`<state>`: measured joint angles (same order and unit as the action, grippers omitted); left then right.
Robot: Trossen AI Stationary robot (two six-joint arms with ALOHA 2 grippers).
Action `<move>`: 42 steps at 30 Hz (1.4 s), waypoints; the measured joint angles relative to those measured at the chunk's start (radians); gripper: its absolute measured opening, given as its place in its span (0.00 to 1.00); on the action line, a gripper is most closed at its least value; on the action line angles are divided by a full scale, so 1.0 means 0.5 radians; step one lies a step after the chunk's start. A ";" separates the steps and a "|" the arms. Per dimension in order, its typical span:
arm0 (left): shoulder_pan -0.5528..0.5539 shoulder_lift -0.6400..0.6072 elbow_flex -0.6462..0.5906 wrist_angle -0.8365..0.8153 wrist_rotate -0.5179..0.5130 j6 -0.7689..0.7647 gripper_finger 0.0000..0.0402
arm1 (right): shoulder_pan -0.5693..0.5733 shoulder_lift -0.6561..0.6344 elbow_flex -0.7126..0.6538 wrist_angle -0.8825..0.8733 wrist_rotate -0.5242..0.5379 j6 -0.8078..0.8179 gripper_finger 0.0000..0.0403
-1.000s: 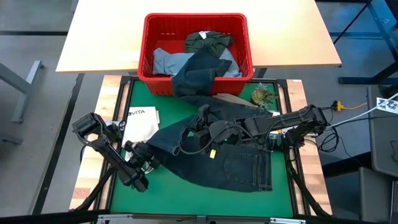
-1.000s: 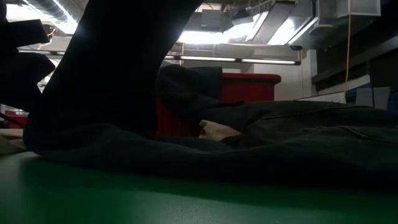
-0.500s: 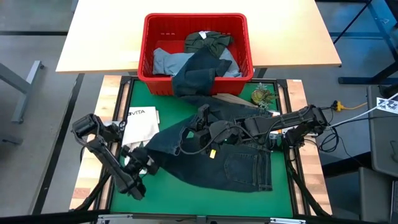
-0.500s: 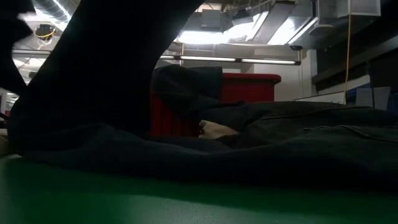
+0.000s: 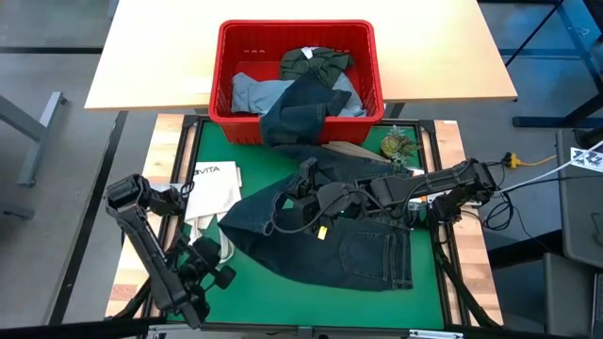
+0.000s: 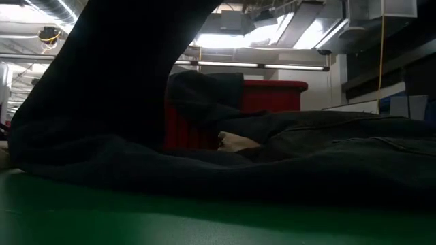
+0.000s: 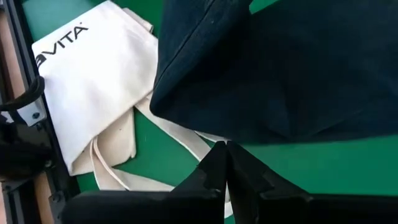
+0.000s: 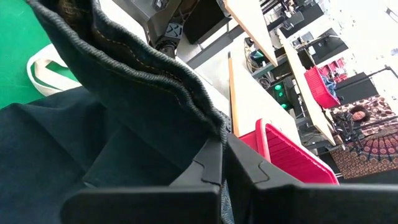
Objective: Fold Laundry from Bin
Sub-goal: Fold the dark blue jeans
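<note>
Step in hand: spreading dark navy jeans (image 5: 330,240) flat on green mat (image 5: 283,297), just in front of red bin (image 5: 298,80). Right gripper (image 5: 306,181) clamped on leg hem edge, raised. Left gripper (image 5: 209,273) shut, empty, beside near-left hem, over white tote bag (image 5: 209,193). Next: likely regrasp hem, draw outward. Open room: mat's near strip; tote straps crowd left.

Dark navy denim jeans (image 5: 325,235): heavy matt cloth with a visible twill weave and tan stitched seams. White canvas tote bag (image 7: 93,87): plain matt cloth. Red rectangular plastic crate (image 5: 367,71): smooth, slightly glossy. Green table mat (image 5: 283,292): matt, even. Pale wooden tabletop (image 5: 160,56): smooth.
</note>
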<state>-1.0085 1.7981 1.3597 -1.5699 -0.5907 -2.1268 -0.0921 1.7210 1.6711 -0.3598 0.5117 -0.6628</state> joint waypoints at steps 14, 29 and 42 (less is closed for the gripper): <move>0.341 0.000 -0.005 -0.003 0.154 0.454 0.37 | 0.015 -0.095 -0.002 -0.061 -0.195 0.062 0.01; 0.789 0.001 -0.005 -0.002 0.176 1.123 0.54 | 0.014 -0.105 -0.001 -0.127 -0.208 0.066 0.01; 0.854 0.001 -0.178 0.063 0.257 1.162 0.54 | 0.014 -0.105 -0.001 -0.126 -0.209 0.066 0.01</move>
<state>-0.5815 1.7985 1.2706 -1.5384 -0.4620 -1.5457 -0.0853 1.6688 1.6707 -0.4230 0.4072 -0.6296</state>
